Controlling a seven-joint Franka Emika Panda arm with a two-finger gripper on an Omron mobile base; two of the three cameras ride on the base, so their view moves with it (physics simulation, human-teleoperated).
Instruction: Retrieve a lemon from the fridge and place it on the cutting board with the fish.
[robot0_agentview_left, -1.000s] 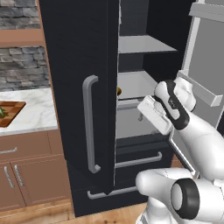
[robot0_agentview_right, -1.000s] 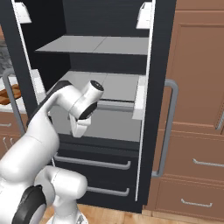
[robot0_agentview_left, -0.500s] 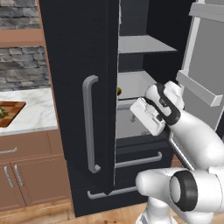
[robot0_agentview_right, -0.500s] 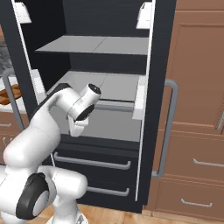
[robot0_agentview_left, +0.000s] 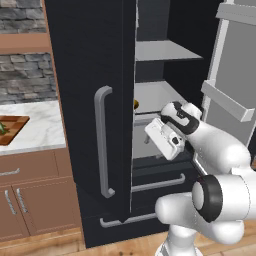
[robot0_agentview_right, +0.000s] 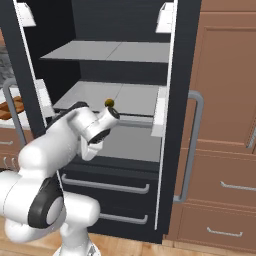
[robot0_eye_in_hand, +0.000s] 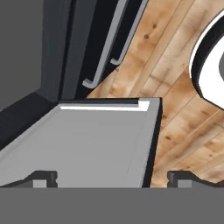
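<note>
Looking into the open fridge (robot0_agentview_right: 125, 60), we see the lemon (robot0_agentview_right: 109, 103) on the middle shelf (robot0_agentview_right: 130, 97), our gripper (robot0_eye_in_hand: 111, 177) spread wide, empty, just below it.

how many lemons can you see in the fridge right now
1. A small round yellow-olive lemon sits at the front edge of the middle grey shelf inside the black fridge, just above the arm's wrist. The open left door may hide others.
</note>
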